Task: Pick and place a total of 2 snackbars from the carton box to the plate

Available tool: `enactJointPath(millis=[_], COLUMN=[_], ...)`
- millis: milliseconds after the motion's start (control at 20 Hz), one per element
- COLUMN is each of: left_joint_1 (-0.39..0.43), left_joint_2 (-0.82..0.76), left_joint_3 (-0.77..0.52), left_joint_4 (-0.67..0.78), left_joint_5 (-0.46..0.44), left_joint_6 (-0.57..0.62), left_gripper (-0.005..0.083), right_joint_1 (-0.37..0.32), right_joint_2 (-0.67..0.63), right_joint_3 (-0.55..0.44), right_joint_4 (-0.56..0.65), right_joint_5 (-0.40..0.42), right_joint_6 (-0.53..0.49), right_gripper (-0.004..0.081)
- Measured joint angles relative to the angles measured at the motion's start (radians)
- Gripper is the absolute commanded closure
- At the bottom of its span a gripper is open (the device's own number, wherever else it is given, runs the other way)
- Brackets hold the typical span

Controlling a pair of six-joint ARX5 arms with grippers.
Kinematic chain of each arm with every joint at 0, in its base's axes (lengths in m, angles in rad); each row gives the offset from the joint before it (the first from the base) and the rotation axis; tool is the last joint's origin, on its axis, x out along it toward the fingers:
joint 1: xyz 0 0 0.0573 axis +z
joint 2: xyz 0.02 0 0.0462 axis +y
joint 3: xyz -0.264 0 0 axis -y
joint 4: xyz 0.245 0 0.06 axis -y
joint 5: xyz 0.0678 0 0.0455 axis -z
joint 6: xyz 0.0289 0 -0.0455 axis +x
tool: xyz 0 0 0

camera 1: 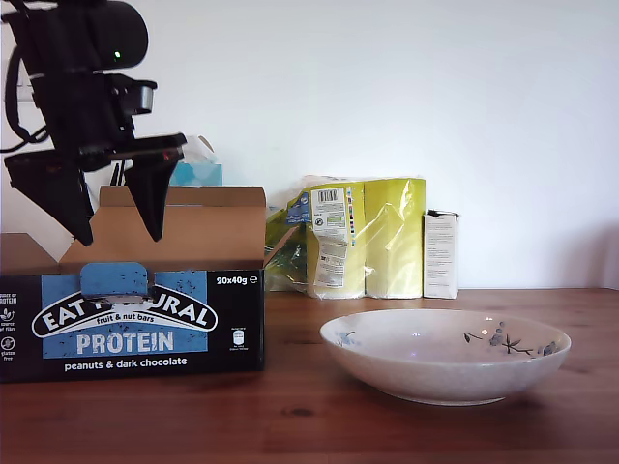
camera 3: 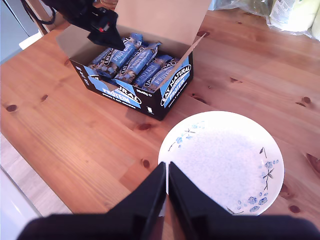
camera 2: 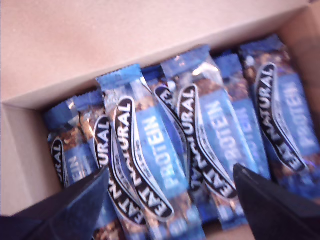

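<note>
Foil snackbars point(camera 2: 150, 165): light, slippery, crinkly; pinch mid-length.
First gripper point(camera 2: 170, 200): my first gripper, jaws apart over carton box point(camera 1: 131, 324).
Second gripper point(camera 3: 167, 187): my second gripper, jaws together above plate point(camera 3: 222, 162).

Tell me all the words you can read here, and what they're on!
"EAT NATURAL", "fruit & nut bars", "PROTEIN", "peanuts & dark chocolate", "20x40g": carton box.
"EAT NATURAL", "PROTEIN": snackbars.
Yellow packs: label too small.
White carton: print too small.
Plate: no words.

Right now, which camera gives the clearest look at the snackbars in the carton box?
The first wrist view: the snackbars fill the picture, wrapper lettering readable. The second wrist view shows them small but whole inside the carton box. In the exterior view the box front hides them.
</note>
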Motion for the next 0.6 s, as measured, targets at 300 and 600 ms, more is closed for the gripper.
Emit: enactJointPath(millis=[300,600], left_joint_1=[0.0,0.004], left_joint_2=[0.038,0.077], left_joint_3=[0.0,0.0], left_joint_4=[0.011,0.016], left_joint_5=[-0.038,-0.055], left_joint_6=[-0.014,-0.03], left_gripper=[0.0156,0.0263], right_joint_1=[0.0,0.0], right_joint_2=[0.003,0.003], right_joint_3=[0.0,0.0], right_joint_4=[0.001,0.002], right_joint_5=[0.0,0.0], right_joint_6=[-0.02,-0.022], right_gripper=[0.0783,0.0783])
